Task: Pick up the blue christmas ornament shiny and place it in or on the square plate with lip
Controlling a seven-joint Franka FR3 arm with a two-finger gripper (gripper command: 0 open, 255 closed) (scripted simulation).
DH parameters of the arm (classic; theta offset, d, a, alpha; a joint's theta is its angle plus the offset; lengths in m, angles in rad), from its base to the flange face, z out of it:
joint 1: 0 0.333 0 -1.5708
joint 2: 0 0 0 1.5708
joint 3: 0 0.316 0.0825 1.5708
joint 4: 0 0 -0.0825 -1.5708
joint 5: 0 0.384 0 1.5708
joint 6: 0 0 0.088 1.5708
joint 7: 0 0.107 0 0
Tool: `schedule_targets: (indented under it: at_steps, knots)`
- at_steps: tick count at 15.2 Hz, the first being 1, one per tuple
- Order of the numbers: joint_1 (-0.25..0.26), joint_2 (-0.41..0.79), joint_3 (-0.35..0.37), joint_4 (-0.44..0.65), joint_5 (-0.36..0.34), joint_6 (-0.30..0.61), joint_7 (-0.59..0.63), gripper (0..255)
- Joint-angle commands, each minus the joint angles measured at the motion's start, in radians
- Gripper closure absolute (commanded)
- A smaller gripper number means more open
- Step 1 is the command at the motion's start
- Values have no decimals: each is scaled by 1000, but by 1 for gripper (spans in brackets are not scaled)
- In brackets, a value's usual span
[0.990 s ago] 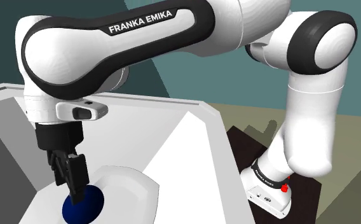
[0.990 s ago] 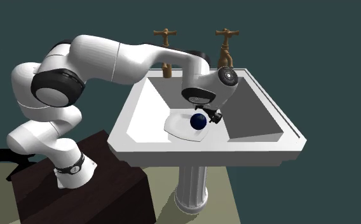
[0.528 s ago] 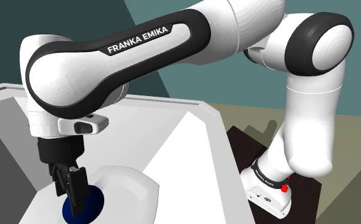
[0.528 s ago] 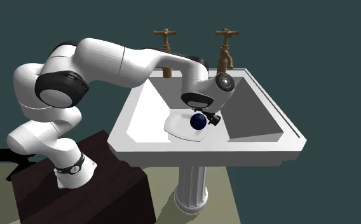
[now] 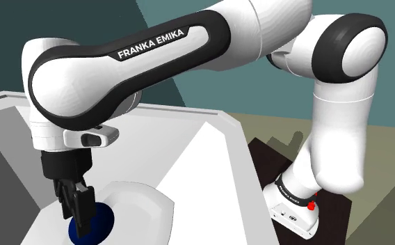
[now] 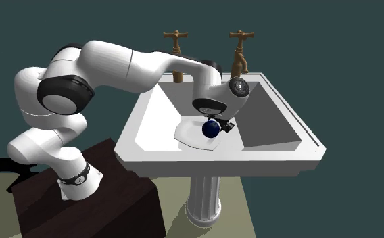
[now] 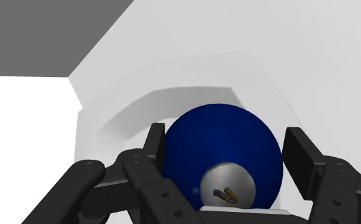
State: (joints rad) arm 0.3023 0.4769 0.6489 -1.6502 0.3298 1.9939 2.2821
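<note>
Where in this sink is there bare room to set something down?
Bare: the basin floor on the second exterior view's right of the plate. Crowded: the plate itself, under the ornament and gripper.

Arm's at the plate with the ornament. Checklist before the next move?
1. Blue ornament above the white plate: ok, the plate's floor and lip show right behind it in the wrist view.
2. Ornament resting on the plate: cannot tell, the contact is hidden.
3. Gripper grip state: cannot tell.
4. Plate lying in the sink basin: ok.
5. Way up free: ok, judging by the taps, which stand at the back rim, apart from the hand.
</note>
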Motion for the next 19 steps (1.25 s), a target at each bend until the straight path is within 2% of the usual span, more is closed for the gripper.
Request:
schedule_targets:
  at_steps: [1,7,19]
  knots:
    - [0,0,0,-1,0,0,0,255]
    - [0,1,0,-1,0,0,0,255]
    - [-8,-47,13,94,8,-126,52,255]
